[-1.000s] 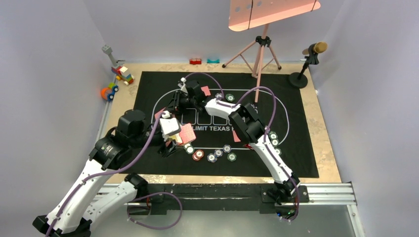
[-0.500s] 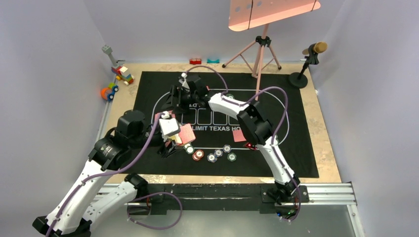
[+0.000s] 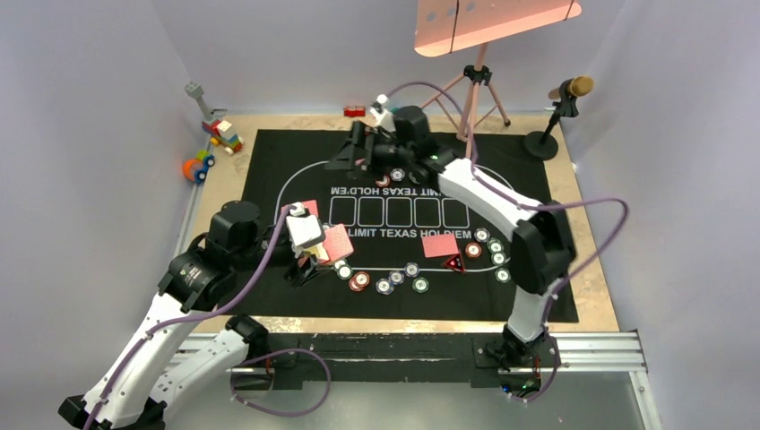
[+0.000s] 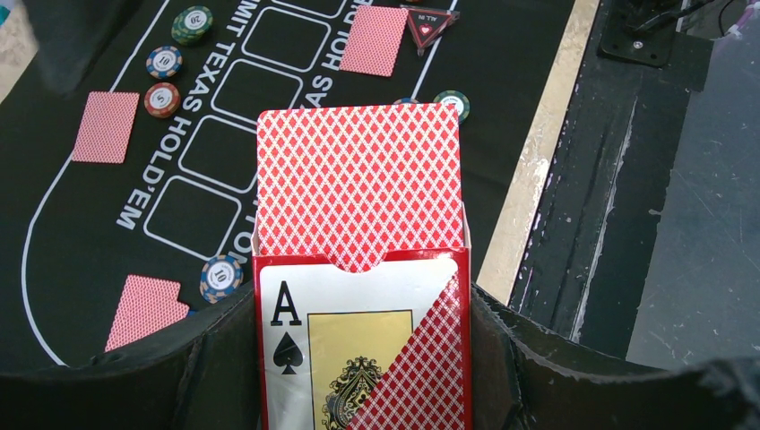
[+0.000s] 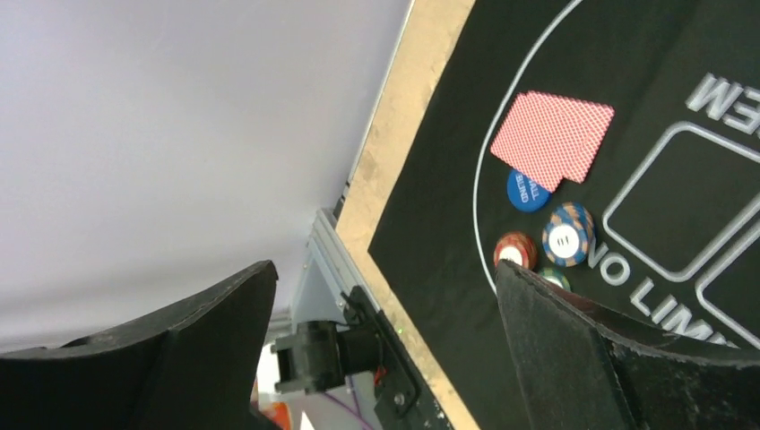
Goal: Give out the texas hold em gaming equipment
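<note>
My left gripper is shut on an ace-of-spades card box, and red-backed cards stick out of its top. It hovers over the mat's near left. Single cards lie face down on the black mat. A red triangular marker sits by the near-right card. Striped chips lie in a near row, a right cluster and a far group. My right gripper hangs open and holds nothing; its view shows a card, a blue button and chips.
Colourful toy blocks stand off the mat at the far left. A pink tripod stand and a small microphone stand are at the far right. Two small pieces lie along the back edge. The metal rail runs along the near edge.
My right arm swung from the mat's left-centre up to the far edge, and its jaws opened wide. The left arm and its card box stayed put.
</note>
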{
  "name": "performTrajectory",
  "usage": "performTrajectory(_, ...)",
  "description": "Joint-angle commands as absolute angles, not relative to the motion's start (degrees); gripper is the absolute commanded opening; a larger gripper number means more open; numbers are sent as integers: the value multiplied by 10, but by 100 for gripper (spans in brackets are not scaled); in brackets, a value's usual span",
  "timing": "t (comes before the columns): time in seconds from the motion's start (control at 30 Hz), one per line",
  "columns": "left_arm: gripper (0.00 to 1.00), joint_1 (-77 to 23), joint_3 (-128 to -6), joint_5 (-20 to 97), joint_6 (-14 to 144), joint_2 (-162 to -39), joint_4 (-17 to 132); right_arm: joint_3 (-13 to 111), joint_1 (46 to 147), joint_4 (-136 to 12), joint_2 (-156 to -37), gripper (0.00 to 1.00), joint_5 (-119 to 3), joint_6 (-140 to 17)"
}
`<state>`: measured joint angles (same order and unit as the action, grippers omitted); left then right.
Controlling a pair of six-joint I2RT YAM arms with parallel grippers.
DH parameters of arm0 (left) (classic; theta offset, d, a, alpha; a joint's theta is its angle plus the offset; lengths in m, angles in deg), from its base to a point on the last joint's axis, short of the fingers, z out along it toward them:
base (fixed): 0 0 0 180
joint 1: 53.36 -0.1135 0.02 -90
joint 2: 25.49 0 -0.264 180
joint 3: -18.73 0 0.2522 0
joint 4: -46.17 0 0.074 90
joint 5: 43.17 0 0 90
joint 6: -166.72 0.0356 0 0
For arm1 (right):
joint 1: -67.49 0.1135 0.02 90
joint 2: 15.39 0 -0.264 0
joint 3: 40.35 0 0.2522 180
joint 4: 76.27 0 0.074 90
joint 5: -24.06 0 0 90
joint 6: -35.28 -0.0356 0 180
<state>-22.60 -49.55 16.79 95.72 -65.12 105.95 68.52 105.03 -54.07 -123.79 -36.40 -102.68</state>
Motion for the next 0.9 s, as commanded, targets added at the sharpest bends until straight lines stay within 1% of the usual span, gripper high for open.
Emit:
performTrajectory(0.0, 23, -229, -504, 153, 948, -645, 1036, 515, 1015, -673, -1106, 97, -294, -1080)
performTrajectory(0.07, 23, -229, -502, 153, 947, -645, 1033, 458, 1013, -669, -1048, 98, -301, -1069)
performTrajectory(0.13, 23, -229, -502, 154, 947, -646, 1032, 437, 1022, -647, -1002, 99, -302, -1045)
performTrajectory(0.23, 23, -229, -502, 156, 946, -649, 1028, 409, 1036, -644, -968, 99, -273, -1030)
performTrajectory(0.3, 23, -229, -502, 158, 946, -652, 1024, 387, 1047, -671, -951, 99, -249, -1038)
performTrajectory(0.4, 23, -229, -504, 162, 944, -656, 1018, 371, 1068, -692, -935, 99, -243, -1045)
performTrajectory(0.53, 23, -229, -504, 171, 940, -662, 1008, 380, 1099, -672, -945, 99, -260, -1027)
performTrajectory(0.7, 23, -229, -505, 172, 936, -671, 994, 411, 1141, -635, -998, 99, -274, -1010)
performTrajectory(0.87, 23, -229, -507, 173, 938, -674, 995, 414, 1157, -656, -1024, 99, -271, -1024)
